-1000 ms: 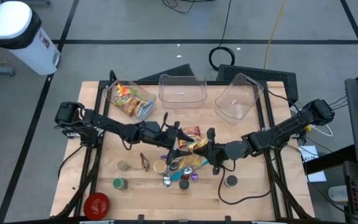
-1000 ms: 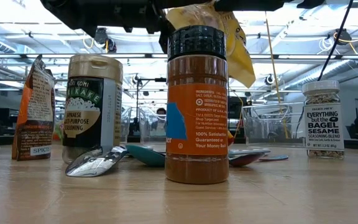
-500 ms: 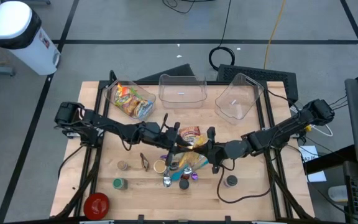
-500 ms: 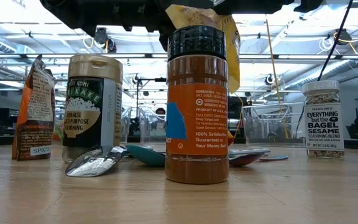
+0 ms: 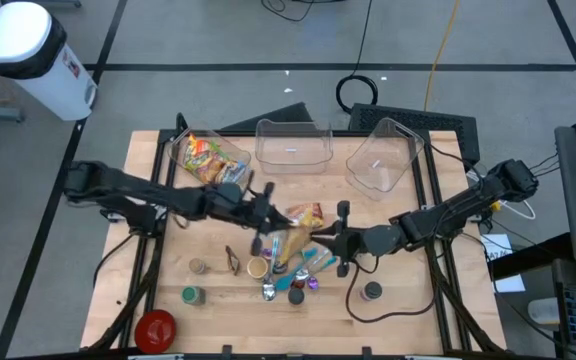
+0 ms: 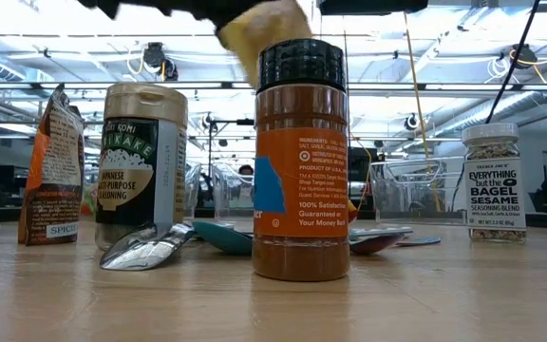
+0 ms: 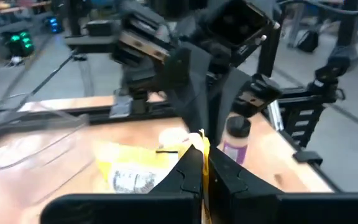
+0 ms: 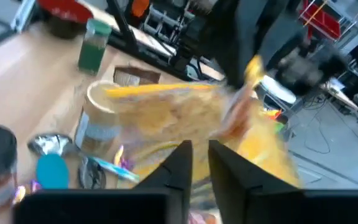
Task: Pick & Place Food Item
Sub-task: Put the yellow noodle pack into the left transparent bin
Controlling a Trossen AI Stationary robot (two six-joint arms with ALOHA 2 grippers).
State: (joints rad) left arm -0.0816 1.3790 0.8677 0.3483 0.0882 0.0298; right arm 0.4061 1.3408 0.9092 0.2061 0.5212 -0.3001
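In the high view, near the middle of the frame, the left gripper (image 5: pixel 271 226) has its jaws pressed together on the top edge of a yellow snack bag (image 5: pixel 290 246), which hangs from that pinch above the clutter of jars and spoons in the lower centre of the table (image 5: pixel 408 300); gripping the thin top seam lets the bag dangle clear of everything below it. The left wrist view backs this up, with the two dark fingers (image 7: pixel 188 169) meeting on a yellow edge of the bag (image 7: pixel 135 168). The right gripper (image 5: pixel 335 238) sits just right of the bag, and its wrist view shows its fingers (image 8: pixel 178 163) a little apart with the bag (image 8: pixel 185 118) blurred beyond them; it looks to have let go, though the blur makes that hard to be sure of. This reads as a handover, so the left arm can carry the bag toward the clear bins along the upper edge, where the left bin (image 5: pixel 208 157) already holds bright packets. Compared with a second ago, the left arm has swung up and leftward in the frame, its shoulder end now further left, and the bag has gone with it. In the low view, the bag (image 6: pixel 259 27) has shifted from the upper right of the orange spice bottle (image 6: pixel 301 161) to its upper left.
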